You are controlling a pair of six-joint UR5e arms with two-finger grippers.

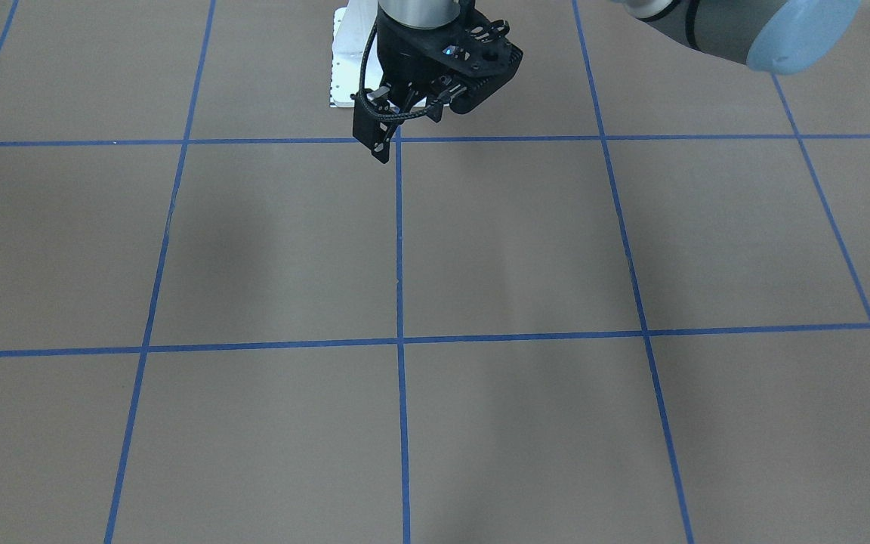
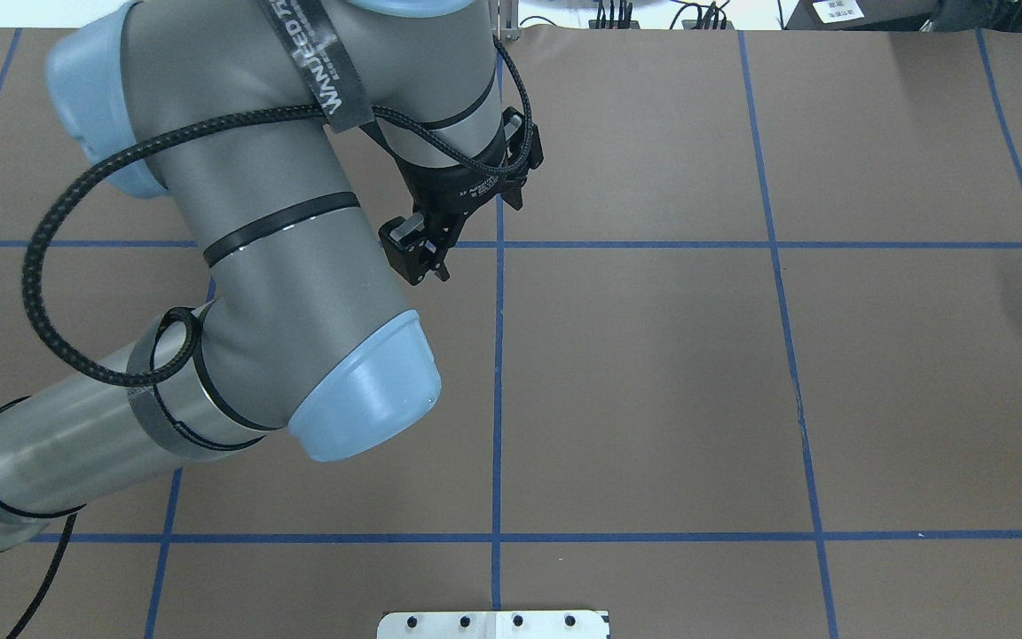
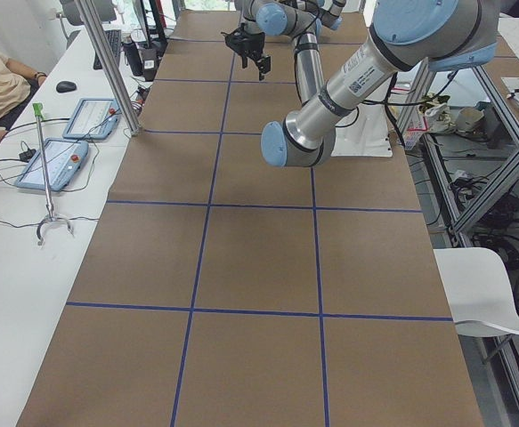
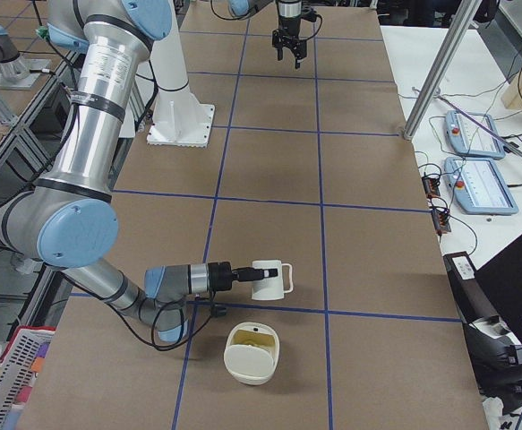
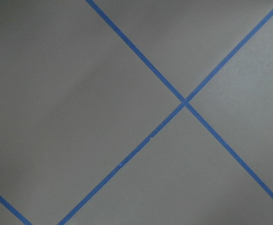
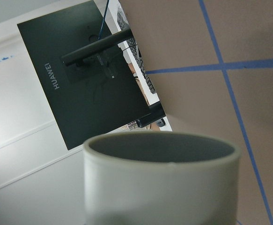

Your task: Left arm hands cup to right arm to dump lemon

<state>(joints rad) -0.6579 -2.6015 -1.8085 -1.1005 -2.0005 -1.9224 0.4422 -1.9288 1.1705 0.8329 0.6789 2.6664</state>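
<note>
The right gripper (image 4: 241,274) reaches out level over the brown table (image 4: 368,296), and the white cup (image 4: 269,280) sits right at its tip, handle pointing away from the arm. The side view is too small to tell whether the fingers are clamped on the cup. The cup is just beyond a white bowl (image 4: 250,369), near it but not touching. Inside the bowl lies the lemon (image 4: 253,338), a small yellow-green piece.

The left gripper (image 2: 422,259) hangs well away from the bowl, at the far end of the table. Its two fingers stand apart with nothing between them.

Only the camera on the robot's right side shows the cup, bowl and lemon together. The right wrist camera shows the cup (image 6: 159,187) from very close: a thick pale rim and the top of a grey inner wall, with a dark monitor (image 6: 89,84) behind. The cup's bottom is hidden there. The overhead and front cameras show the left gripper and blue grid lines.
</note>
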